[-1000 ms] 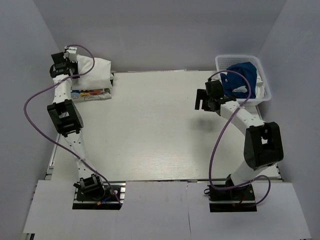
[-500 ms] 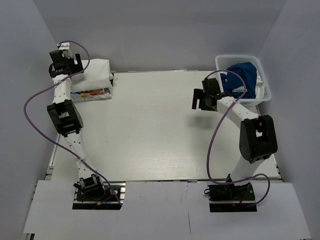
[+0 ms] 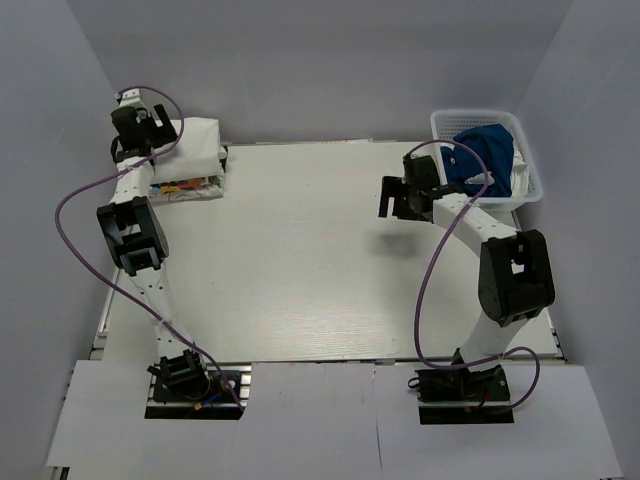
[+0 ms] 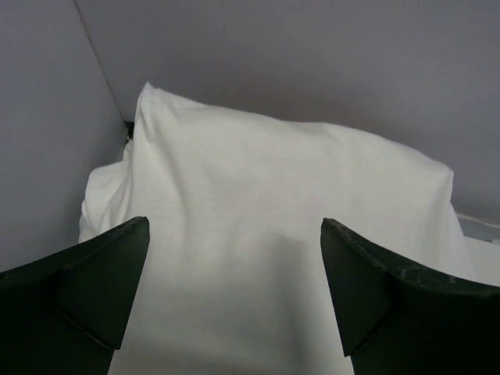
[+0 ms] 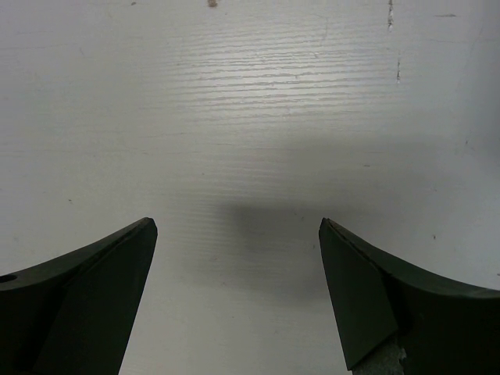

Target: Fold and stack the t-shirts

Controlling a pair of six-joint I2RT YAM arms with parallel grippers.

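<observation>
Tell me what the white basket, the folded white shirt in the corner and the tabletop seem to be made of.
Basket: looks like rigid white plastic, with walls moulded as a lattice of holes.
Folded white t-shirt: soft matte cloth, probably cotton, with rounded folds and gentle creases.
Table: likely white-painted or laminate board, with faint wood-like grain lines and small scuffs. I cannot tell which.

At least four tees — a white tee [image 3: 195,140] stacked on a print tee [image 3: 186,187], and a blue tee [image 3: 480,150] and a white one in the basket. One basket [image 3: 531,186]. Two arms — left arm [image 3: 130,235], right arm [image 3: 500,260]. Two purple cables: left cable [image 3: 60,212], right cable [image 3: 421,310]. One counter [image 3: 300,270].
</observation>
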